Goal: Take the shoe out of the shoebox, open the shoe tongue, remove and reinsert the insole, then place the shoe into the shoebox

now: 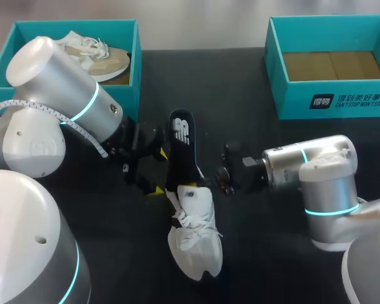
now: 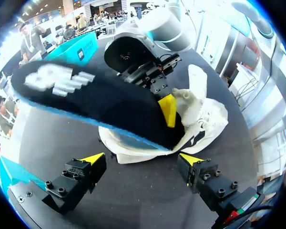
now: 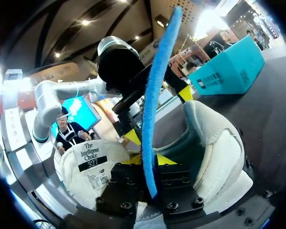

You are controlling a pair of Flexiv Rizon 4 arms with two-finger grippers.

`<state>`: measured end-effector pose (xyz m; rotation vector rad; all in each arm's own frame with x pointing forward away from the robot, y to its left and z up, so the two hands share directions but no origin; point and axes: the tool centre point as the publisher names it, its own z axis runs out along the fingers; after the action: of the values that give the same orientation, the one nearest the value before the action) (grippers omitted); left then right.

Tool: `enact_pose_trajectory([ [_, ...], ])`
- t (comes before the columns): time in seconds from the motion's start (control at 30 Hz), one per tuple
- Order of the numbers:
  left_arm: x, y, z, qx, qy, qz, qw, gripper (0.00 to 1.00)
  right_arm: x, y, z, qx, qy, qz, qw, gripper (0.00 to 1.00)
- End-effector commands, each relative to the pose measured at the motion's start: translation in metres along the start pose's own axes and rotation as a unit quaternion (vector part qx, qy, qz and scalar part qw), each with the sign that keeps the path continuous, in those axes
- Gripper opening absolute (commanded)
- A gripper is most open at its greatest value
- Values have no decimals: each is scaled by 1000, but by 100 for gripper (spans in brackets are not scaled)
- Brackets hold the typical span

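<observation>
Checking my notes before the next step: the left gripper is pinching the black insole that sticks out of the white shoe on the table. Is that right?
Not quite. The right gripper is pinching the black insole, as the right wrist view shows; the left gripper is open and holds nothing. The insole does stick out of the white shoe on the table.

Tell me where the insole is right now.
In the head view the insole is at the middle of the table, one end inside the white shoe, gripped by the right gripper, with the open left gripper close beside it.
</observation>
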<state>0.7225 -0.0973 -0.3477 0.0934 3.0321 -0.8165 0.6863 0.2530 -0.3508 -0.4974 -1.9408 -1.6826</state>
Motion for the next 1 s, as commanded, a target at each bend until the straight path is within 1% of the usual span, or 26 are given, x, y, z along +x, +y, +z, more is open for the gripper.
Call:
enact_pose_trajectory([
  [0.03, 0, 0, 1, 0, 0, 0, 1000, 100, 1, 6, 3, 12, -2, -7, 1000, 43],
  [0.17, 0, 0, 1, 0, 0, 0, 1000, 100, 2, 11, 4, 17, -3, -16, 1000, 42],
  [0.57, 0, 0, 1, 0, 0, 0, 1000, 100, 2, 19, 5, 18, -6, -33, 999, 42],
  [1.0, 0, 0, 1, 0, 0, 0, 1000, 100, -1, 40, 3, 32, -4, -50, 998, 42],
])
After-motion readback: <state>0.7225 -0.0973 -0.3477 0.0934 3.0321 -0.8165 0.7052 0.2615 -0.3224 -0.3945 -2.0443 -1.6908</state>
